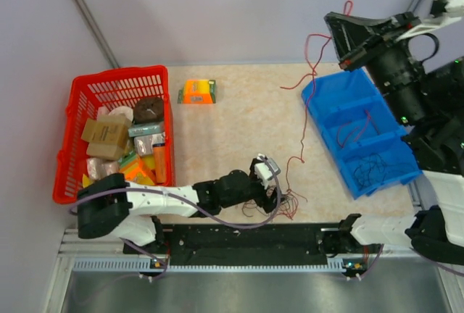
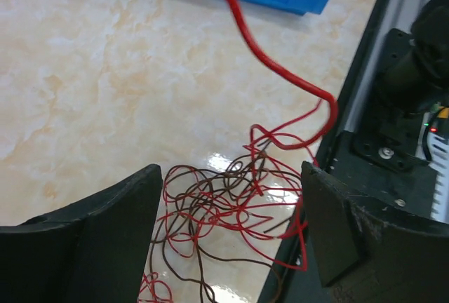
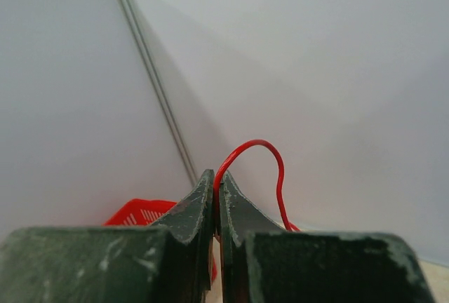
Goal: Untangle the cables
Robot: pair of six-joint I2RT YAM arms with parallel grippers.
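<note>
The cables are a small tangle of thin red and dark brown wires [image 1: 288, 202] on the table near its front edge. My left gripper [image 1: 278, 198] hovers just above it, open and empty. In the left wrist view the bundle [image 2: 224, 205] lies between the two open fingers of this gripper [image 2: 231, 236]. One red wire [image 1: 303, 135] rises from the tangle to my right gripper [image 1: 335, 23], held high at the back right. In the right wrist view the right gripper [image 3: 216, 184] is shut on this red wire [image 3: 270, 150], which loops out of the tips.
A blue compartment bin [image 1: 312, 99] at the right holds a few loose dark wires [image 1: 370, 168]. A red basket [image 1: 80, 96] full of packets stands at the left. An orange box [image 1: 197, 90] lies at the back. A black rail [image 1: 246, 237] runs along the front edge, right beside the tangle.
</note>
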